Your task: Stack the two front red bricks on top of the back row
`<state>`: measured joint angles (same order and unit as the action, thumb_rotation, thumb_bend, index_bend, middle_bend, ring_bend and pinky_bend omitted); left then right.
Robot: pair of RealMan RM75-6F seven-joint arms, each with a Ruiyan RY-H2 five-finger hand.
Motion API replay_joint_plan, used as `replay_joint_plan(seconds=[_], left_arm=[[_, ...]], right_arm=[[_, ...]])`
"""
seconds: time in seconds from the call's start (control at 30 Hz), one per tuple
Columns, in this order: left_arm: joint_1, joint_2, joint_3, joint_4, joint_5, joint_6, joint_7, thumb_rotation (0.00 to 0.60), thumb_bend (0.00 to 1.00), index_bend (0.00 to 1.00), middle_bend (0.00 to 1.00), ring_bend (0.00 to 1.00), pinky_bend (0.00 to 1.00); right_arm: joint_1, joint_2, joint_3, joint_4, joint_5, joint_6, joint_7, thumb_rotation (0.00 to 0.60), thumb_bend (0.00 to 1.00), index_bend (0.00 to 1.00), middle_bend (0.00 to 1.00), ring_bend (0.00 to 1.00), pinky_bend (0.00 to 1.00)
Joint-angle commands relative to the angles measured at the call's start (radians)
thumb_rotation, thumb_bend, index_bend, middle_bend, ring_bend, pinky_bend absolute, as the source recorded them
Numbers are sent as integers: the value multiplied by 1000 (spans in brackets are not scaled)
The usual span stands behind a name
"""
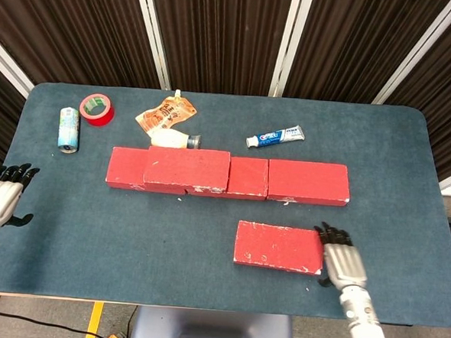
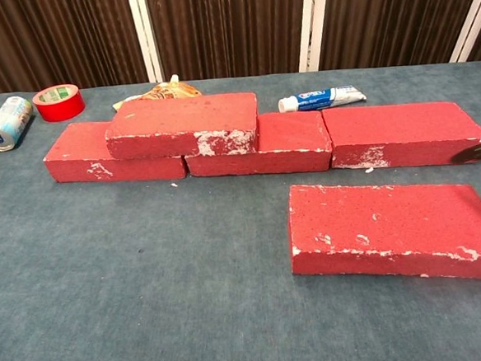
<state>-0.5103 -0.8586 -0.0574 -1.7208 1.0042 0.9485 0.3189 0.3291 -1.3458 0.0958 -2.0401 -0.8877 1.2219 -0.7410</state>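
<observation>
Your left hand (image 1: 0,200) sits at the counter's (image 1: 167,242) left edge, off the bricks, its dark fingers (image 1: 15,173) released and holding nothing. Near the far left corner you have a can (image 1: 68,129) lying on its side, with a roll of red tape (image 1: 97,108) just beyond it. Moving right along the far side, an orange pouch (image 1: 164,114) and a small white bottle (image 1: 174,139) lie just behind the back row (image 1: 301,181) of red bricks, which runs across the middle of the counter. One stacked brick (image 1: 186,168) already lies on top of that row toward its left end, bridging two of the lower bricks. Behind the row's right half you see a tube of toothpaste (image 1: 275,136). The remaining front brick (image 1: 278,247) lies flat near the counter's front edge, right of centre and well apart from the row. Your right hand (image 1: 342,260) is at that brick's right end, fingers (image 1: 335,236) extended and unclenched; they are just beside the brick's short side, but you cannot tell from either view whether they touch it.
</observation>
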Motion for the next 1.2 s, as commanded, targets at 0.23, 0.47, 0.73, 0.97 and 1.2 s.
replay_joint_plan(seconds=[0.23, 0.47, 0.73, 0.97, 1.2], left_arm=[[-27, 27, -2, -59, -83, -1, 90, 600, 257, 0, 0, 0, 18], [-40, 26, 4, -70, -135, -11, 118, 600, 256, 0, 0, 0, 18], [-58, 16, 17, -64, -182, -19, 155, 600, 255, 0, 0, 0, 18], [-59, 12, 25, -57, -204, -13, 162, 600, 254, 0, 0, 0, 18], [-57, 10, 32, -47, -206, -7, 159, 600, 257, 0, 0, 0, 19]], right_arm=[[125, -107, 44, -3, 166, 2, -93, 600, 0, 0, 0, 0, 0], [191, -146, 63, 14, 225, 20, -147, 600, 0, 0, 0, 0, 0], [280, -179, 90, 43, 352, 11, -184, 600, 0, 0, 0, 0, 0], [328, -203, 87, 65, 399, 4, -176, 600, 0, 0, 0, 0, 0], [360, -228, 74, 84, 424, 28, -171, 600, 0, 39, 104, 52, 0]])
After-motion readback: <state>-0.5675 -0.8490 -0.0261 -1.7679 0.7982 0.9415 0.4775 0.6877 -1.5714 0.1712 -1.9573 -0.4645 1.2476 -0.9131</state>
